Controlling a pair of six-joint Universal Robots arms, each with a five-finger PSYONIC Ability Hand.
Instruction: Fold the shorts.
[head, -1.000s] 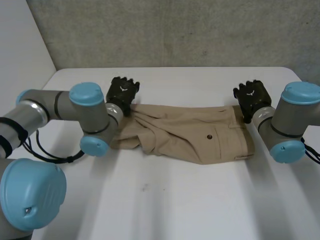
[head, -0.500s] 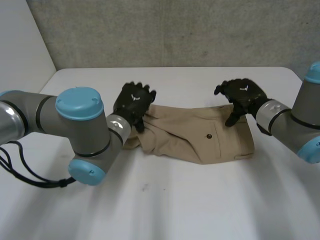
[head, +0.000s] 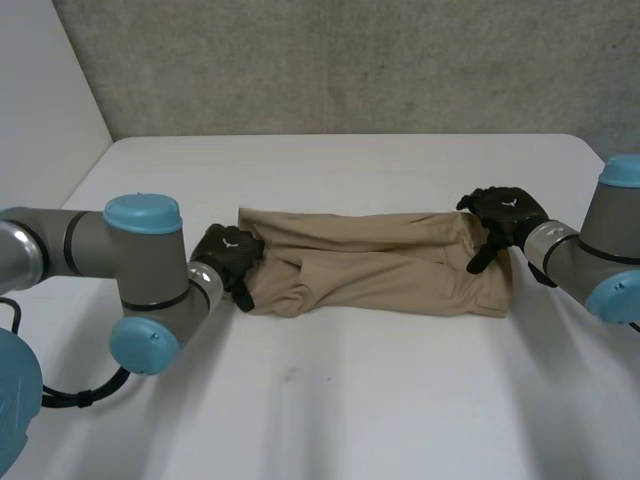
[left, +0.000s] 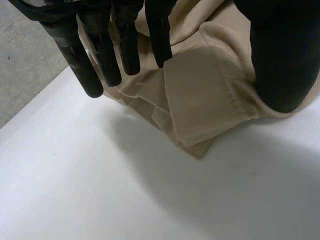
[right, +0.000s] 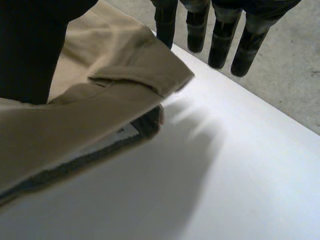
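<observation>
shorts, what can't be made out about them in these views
- Head view: the leg end of the shorts is partly covered by the left hand, the waistband corner by the right hand.
- Head view: the lower layers lie under the top fold.
- Right wrist view: the label under the waistband is mostly covered by cloth, unreadable.

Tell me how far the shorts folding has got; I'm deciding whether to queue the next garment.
Done: the shorts lie as a long narrow band across the table, folded once lengthwise. In hand: the left hand pinches the leg end, the right hand the waistband end, its corner raised off the table. Left: release, then probably fold end to end.
</observation>
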